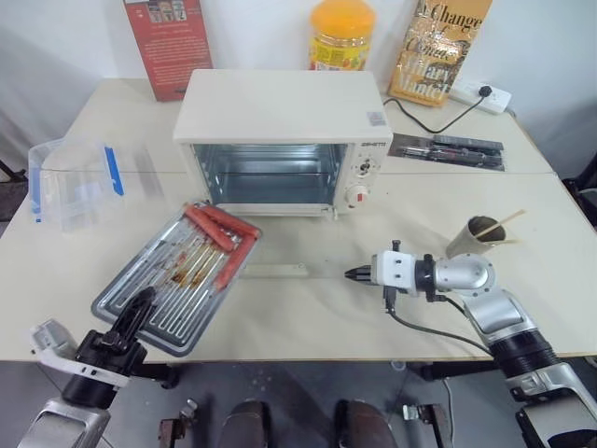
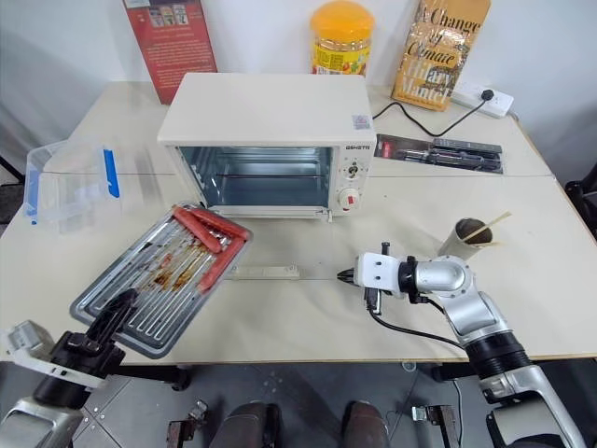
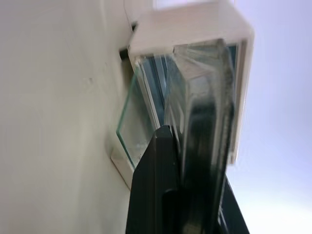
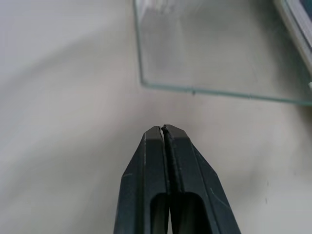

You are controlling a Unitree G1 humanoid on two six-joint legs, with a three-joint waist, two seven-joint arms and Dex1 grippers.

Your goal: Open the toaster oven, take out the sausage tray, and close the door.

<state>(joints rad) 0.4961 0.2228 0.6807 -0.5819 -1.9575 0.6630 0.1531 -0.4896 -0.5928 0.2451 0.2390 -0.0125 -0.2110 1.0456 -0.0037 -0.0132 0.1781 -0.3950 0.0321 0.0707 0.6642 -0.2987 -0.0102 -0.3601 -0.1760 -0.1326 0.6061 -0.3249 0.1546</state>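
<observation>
Lowest in the left eye view, the left gripper [image 1: 140, 303] pinches the near edge of the sausage tray [image 1: 177, 275], which hangs above the table [image 1: 308, 308] at lower left. Right of centre, the right gripper [image 1: 352, 274] hovers with fingers pressed together on nothing, beside the flat glass door [image 1: 270, 271]. Above it stands the toaster oven [image 1: 284, 140], gaping.

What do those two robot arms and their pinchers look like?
Each arm is silver-grey metal with black ribbed joints and a white block at the wrist. The right gripper ends in two slim black fingers tapering to a point, and a thin black cable loops from its wrist back to the forearm. The left gripper has the same black fingers on a black and white wrist.
</observation>
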